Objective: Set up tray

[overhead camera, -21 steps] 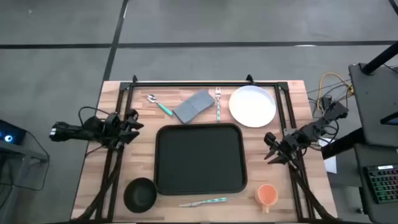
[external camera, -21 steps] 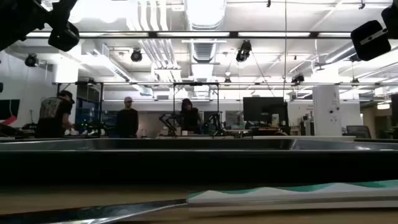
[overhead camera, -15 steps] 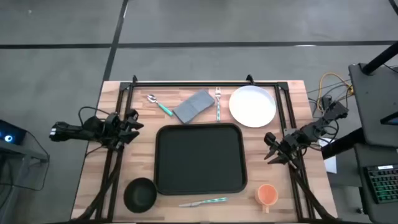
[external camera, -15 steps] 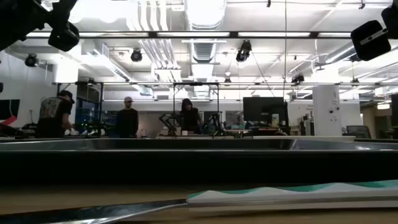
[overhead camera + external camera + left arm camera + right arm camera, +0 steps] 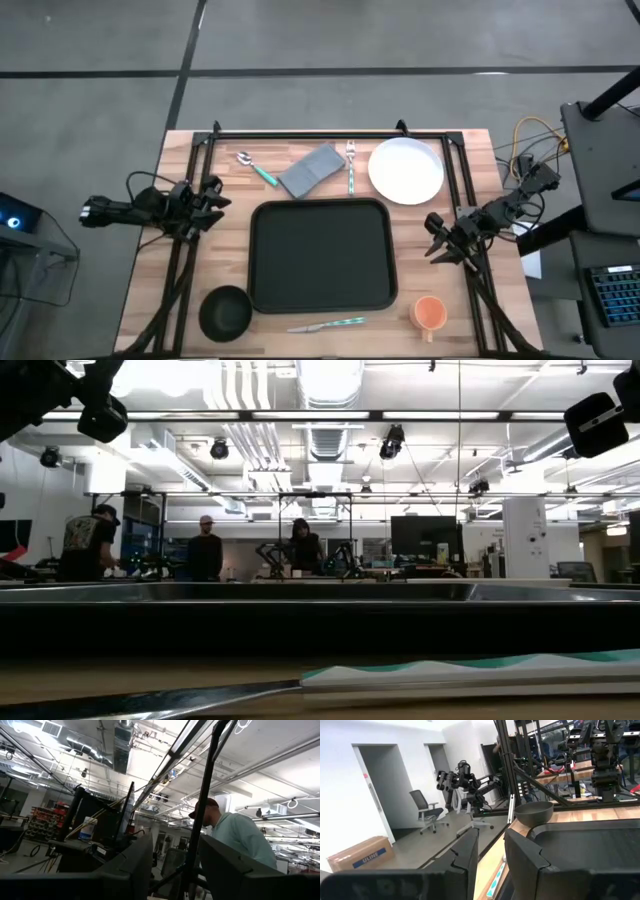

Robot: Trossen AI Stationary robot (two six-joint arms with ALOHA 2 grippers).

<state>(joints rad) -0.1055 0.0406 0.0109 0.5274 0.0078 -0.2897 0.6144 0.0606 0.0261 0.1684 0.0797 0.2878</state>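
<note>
Left gripper (image 5: 212, 203) at frame left, fingers parted, holding nothing. Tray (image 5: 320, 256) sits centre, empty, long axis running left to right, between both arms. Right gripper (image 5: 436, 240) at frame right, narrow gap between fingers, empty. Each gripper sits just outside its tray edge; neither looks clearly nearer.

Tray (image 5: 320, 255): large, flat, black, rounded corners, low raised rim. Lies flat mid-worktop (image 5: 230, 175), long side running left-right. Nothing in it.
</note>
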